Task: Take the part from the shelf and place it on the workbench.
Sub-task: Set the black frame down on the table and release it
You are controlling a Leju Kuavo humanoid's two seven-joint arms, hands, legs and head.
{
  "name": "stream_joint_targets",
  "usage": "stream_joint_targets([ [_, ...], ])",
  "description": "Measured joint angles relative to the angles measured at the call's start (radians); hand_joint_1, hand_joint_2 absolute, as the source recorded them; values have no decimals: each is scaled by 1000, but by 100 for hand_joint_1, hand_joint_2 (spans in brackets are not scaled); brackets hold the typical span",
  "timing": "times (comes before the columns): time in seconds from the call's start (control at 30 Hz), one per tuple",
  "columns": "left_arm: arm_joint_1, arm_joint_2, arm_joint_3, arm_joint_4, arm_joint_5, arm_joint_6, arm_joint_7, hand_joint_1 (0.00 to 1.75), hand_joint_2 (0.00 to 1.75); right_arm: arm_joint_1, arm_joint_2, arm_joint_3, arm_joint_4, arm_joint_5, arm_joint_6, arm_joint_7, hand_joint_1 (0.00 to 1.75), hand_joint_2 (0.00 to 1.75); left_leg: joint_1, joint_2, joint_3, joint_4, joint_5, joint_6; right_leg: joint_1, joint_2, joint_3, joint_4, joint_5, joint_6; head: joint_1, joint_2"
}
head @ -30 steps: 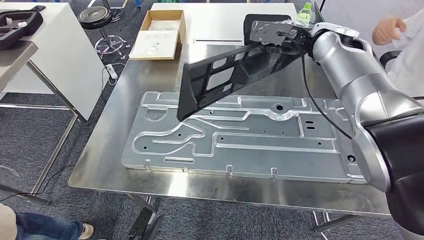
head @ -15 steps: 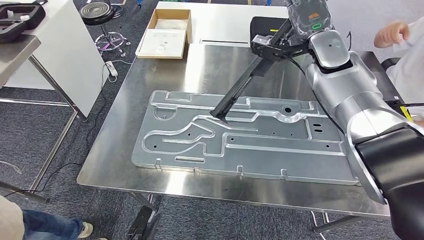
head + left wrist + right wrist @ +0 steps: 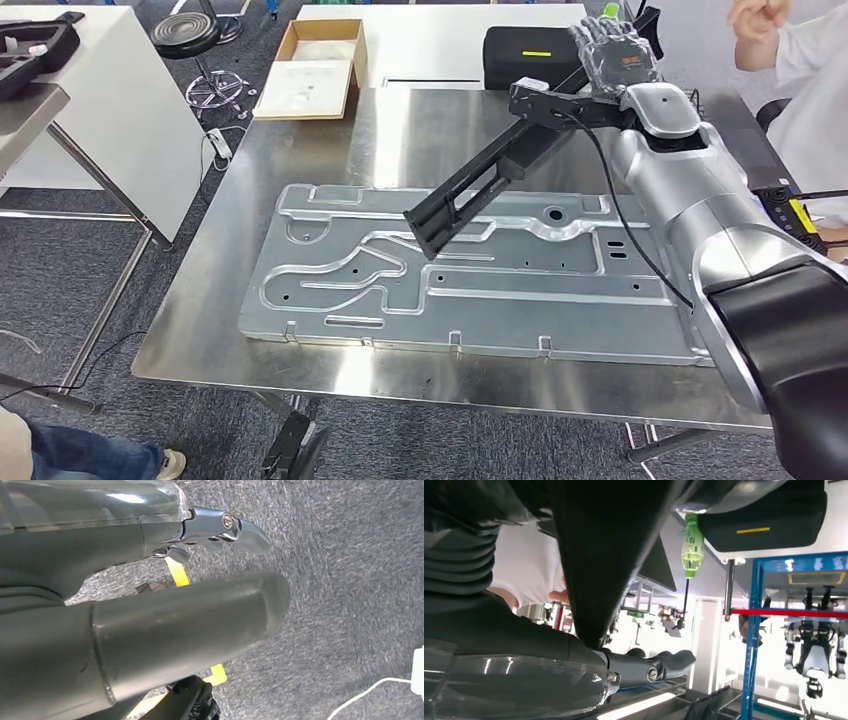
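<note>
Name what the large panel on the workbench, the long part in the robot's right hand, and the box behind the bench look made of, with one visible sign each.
Panel: likely pressed sheet metal; silvery with raised ribs and punched holes.
Long part: matt black, possibly plastic or coated metal; the look leaves it open.
Box: cardboard; tan walls and folded flaps.

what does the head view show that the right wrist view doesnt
Head view alone: the steel workbench, the large stamped metal panel lying on it, the cardboard box beyond, a stool, and the black part's low end hanging just above or on the panel, which I cannot tell.
Right wrist view alone: a blue rack post with a red bar.
Both: the right hand holding the black part, the black case with its yellow stripe, a green bottle, and a person in white.
</note>
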Motion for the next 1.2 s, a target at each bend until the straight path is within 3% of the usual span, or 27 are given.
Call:
stream_joint_targets([
  [0.07, -1, 1, 0, 0, 0, 1, 0, 0, 0, 1, 0, -6, 0, -24, 10, -14, 0, 0, -5, 0, 65, -138, 71, 16, 3, 1, 4, -1, -1, 1, 0, 0],
  [0.13, -3, 3, 0, 0, 0, 1, 0, 0, 0, 2, 0, -20, 1, -47, 41, -34, 0, 0, -13, -1, 112, -241, 104, 31, 3, 2, 5, -4, 0, 7, 0, 0],
  [0.23, -1, 5, -1, 0, 0, 0, 1, 0, 0, 5, -1, -34, 2, -24, 50, -35, 0, 0, -15, -1, 124, -271, 110, 40, 1, 1, 4, -11, 5, 24, 0, 0],
  [0.3, -2, 5, -2, 0, 0, -1, 0, 0, 0, 5, -4, -47, 3, -47, 60, -46, 0, 0, -9, 1, 131, -289, 122, 47, 3, 0, -7, 14, -17, 32, 2, 0],
  [0.4, -4, 5, -4, 0, 1, -1, 1, 0, 0, 12, -7, -74, 4, -76, 51, -42, 0, 0, -8, 2, 134, -298, 128, 54, 4, 0, -79, 172, -100, 36, 2, 0],
  [0.43, -3, 5, -5, 0, 1, -1, 1, 0, 0, 17, -8, -79, 4, -74, 46, -40, 0, 0, -8, 2, 133, -297, 128, 54, 2, -1, -102, 219, -114, 38, 3, 0],
  [0.47, -2, 5, -6, 0, 1, -1, 1, 0, 0, 23, -11, -82, 4, -64, 37, -40, 0, 0, -8, 1, 133, -295, 127, 54, 1, -1, -111, 235, -110, 40, 3, 0],
  [0.5, -1, 5, -6, 0, 1, -1, 1, 0, 0, 26, -13, -83, 4, -53, 27, -41, 0, 0, -8, 0, 132, -291, 125, 53, -1, -1, -106, 223, -92, 41, 3, 0],
  [0.57, 0, 4, -7, 0, 1, 0, 1, 0, 0, 31, -17, -80, -6, -3, -36, -39, 0, 0, -8, -1, 129, -278, 117, 47, -4, -3, -49, 109, -31, 41, 3, 0],
  [0.63, -3, 4, -10, 0, 0, 2, 4, 0, 0, 35, -19, -79, -20, 4, -88, -58, 0, 0, -11, -2, 121, -262, 108, 37, -1, -3, -5, 16, -1, 36, 2, 0],
  [0.73, -4, 4, -13, 0, 0, 3, 7, 0, 0, 52, -21, -96, -30, -39, -86, -106, 0, 0, -12, -3, 116, -257, 104, 25, 3, 0, -2, 3, -1, 19, 2, 0],
  [0.8, -4, 4, -14, 0, 0, 3, 8, 0, 0, 59, -21, -100, -38, -27, -89, -120, 0, 0, -10, -2, 106, -232, 84, 13, -1, 1, -2, -1, 3, 8, 1, 0],
  [0.83, -5, 4, -15, 0, 0, 3, 8, 0, 0, 60, -21, -101, -43, -28, -94, -128, 0, 0, -8, -2, 90, -194, 59, 7, -3, 1, -2, -3, 5, 3, 1, 0],
  [0.9, -4, 4, -16, 0, 0, 2, 8, 0, 0, 66, -22, -110, -53, -63, -101, -146, 0, 0, -4, -1, 35, -68, -4, -2, -2, 1, -2, -3, 5, -1, 1, 0],
  [0.97, -3, 4, -16, 0, 0, 1, 9, 0, 0, 80, -21, -130, -65, -135, -79, -170, 0, 0, -2, -1, -9, 25, -30, -4, 0, 0, -2, -3, 4, -2, 1, 0],
  [1.0, -3, 4, -16, 0, 0, 0, 9, 0, 0, 90, -19, -144, -73, -183, -60, -185, 0, 0, -2, -1, -7, 19, -14, -1, 1, 1, -1, -3, 4, -2, 1, 0],
  [1.03, -3, 4, -17, 0, 0, -2, 9, 0, 0, 100, -17, -163, -82, -243, -33, -206, 0, 0, -3, -1, 14, -27, 17, 4, 3, 1, 0, -3, 4, -2, 1, 0],
  [1.1, -5, 4, -18, 0, 0, -5, 9, 0, 0, 119, -10, -217, -102, -364, 21, -251, 0, 0, -9, -1, 83, -169, 82, 21, 5, 2, 2, -4, 4, -1, 1, 0],
  [1.13, -6, 5, -19, 0, 0, -6, 9, 0, 0, 126, -8, -249, -112, -418, 49, -272, 0, 0, -13, -2, 109, -223, 98, 28, 6, 2, 2, -5, 5, 2, 1, 0],
  [1.2, -7, 5, -21, 0, 0, -8, 10, 0, 0, 141, -3, -310, -128, -486, 87, -293, 0, 0, -18, -3, 127, -263, 101, 37, 5, 0, 1, -9, 8, 11, 1, 0],
])
